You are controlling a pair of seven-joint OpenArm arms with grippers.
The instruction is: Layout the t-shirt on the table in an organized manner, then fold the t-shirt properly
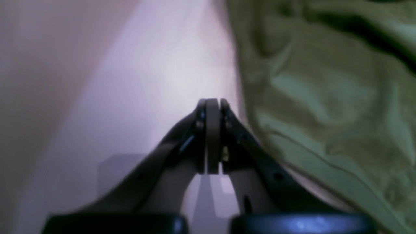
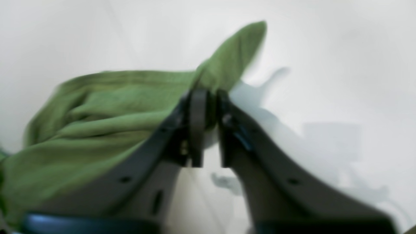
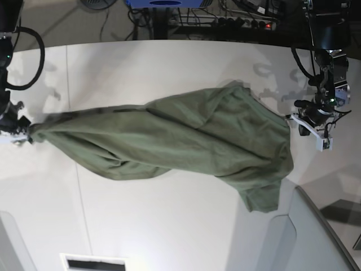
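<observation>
The olive-green t-shirt lies stretched and rumpled across the white table, from the left edge toward the right. At the shirt's bunched left end, my right gripper has its jaws slightly parted. In the right wrist view the right gripper has a corner of the t-shirt still between its tips, poking up past them. My left gripper hovers beside the shirt's right edge. The left wrist view shows the left gripper shut with pads together and empty, the t-shirt just to its right.
A grey angled panel rises at the table's front right corner. A dark slot sits at the front edge. Cables and equipment lie beyond the far curved edge.
</observation>
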